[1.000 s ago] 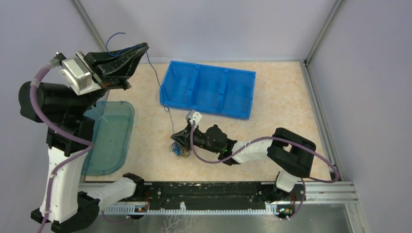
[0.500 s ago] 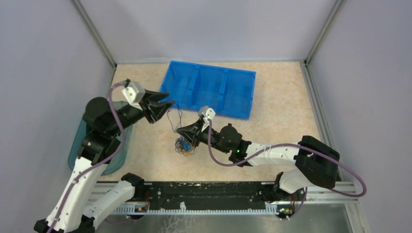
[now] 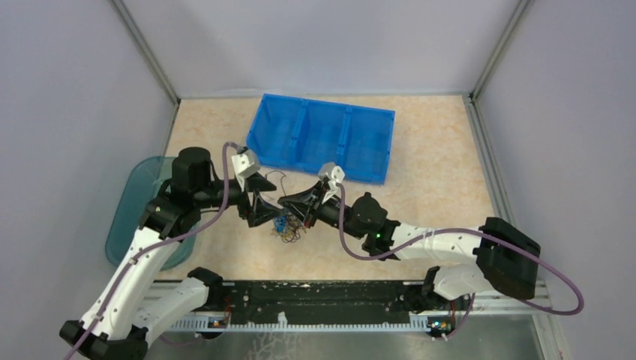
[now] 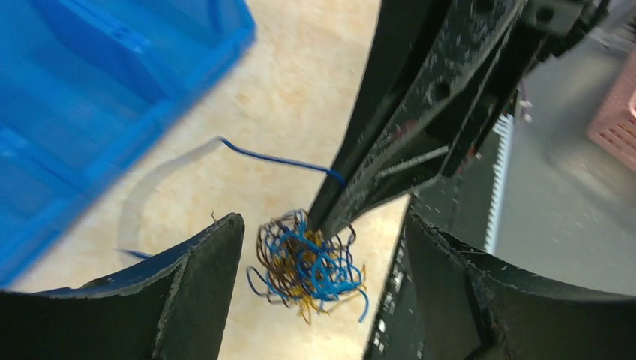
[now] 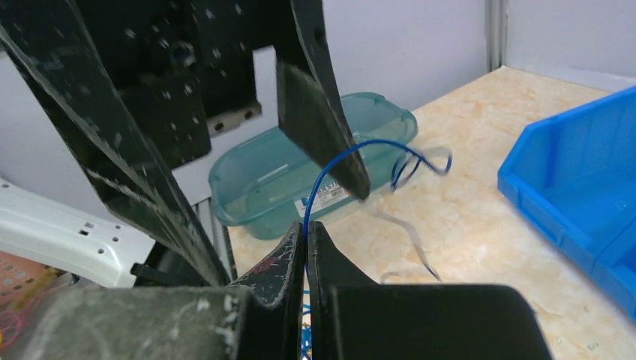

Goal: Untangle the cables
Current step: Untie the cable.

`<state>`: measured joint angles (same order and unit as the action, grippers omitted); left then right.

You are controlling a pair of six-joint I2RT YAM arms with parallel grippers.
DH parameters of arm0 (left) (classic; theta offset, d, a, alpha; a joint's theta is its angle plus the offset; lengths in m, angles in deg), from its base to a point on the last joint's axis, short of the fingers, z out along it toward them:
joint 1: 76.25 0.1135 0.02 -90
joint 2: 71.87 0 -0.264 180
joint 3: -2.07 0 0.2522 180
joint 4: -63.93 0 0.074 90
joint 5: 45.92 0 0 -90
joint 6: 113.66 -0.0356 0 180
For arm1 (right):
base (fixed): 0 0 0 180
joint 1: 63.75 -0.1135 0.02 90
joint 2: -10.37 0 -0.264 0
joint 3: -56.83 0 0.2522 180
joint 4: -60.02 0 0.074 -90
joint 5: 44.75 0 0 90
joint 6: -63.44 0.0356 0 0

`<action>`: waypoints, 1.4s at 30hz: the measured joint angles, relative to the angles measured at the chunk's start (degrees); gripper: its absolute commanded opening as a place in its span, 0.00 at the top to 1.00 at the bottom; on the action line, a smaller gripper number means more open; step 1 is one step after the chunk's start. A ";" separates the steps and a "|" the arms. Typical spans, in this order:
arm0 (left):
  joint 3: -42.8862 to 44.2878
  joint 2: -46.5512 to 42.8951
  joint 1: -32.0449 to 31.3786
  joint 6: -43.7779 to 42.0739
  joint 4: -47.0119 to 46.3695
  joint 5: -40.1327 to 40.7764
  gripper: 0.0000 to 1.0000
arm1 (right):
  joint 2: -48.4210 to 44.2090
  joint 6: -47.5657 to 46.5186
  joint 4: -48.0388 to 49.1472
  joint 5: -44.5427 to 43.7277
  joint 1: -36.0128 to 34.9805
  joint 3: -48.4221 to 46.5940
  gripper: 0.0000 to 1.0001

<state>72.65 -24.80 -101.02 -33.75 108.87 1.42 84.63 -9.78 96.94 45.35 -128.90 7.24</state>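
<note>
The cables (image 3: 285,227) hang as one small knot of blue, black and orange loops above the tabletop (image 3: 442,165), just on the near side of the blue bin (image 3: 322,139), in front of its left compartment. The right tool (image 5: 306,229) is clenched on a blue wire (image 5: 360,146) at the top of that knot. From the pinch the wire arcs away toward the bin, and its free end curls short of the bin's wall. The left tool (image 4: 324,219) is released, with its fingers spread wide to either side of the knot and apparently touching none of it. The knot therefore lies straight ahead in the left tool's gap, with the right tool's tip crowding the same gap. By my judgement the left arm is the free one, and its grasp must catch a loop, not that tip.
</note>
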 measured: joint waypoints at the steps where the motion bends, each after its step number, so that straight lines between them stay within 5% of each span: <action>1: -0.02 0.85 0.00 -1.11 2.01 -2.05 0.16 | -0.39 0.24 0.20 0.31 0.00 0.11 1.00; 13: 7.19 1.38 0.00 -19.93 13.07 -6.21 0.19 | -2.08 0.39 -3.76 5.97 0.00 0.31 1.00; 23: 1.60 1.33 2.86 17.44 1.66 -6.82 0.17 | -3.48 0.37 -3.82 6.14 0.00 0.63 1.00; 29: -2.95 0.04 6.49 34.29 -6.25 -9.94 0.08 | -3.63 0.33 -4.07 5.97 0.00 0.63 1.00; 42: -7.82 0.68 7.98 47.89 -15.37 -14.49 0.16 | -1.49 0.61 -3.17 5.95 0.00 -0.15 1.00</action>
<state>64.82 -24.12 -93.04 14.14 93.51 -13.07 83.14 -9.17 93.77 51.30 -128.90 7.08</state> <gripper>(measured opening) 0.873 0.011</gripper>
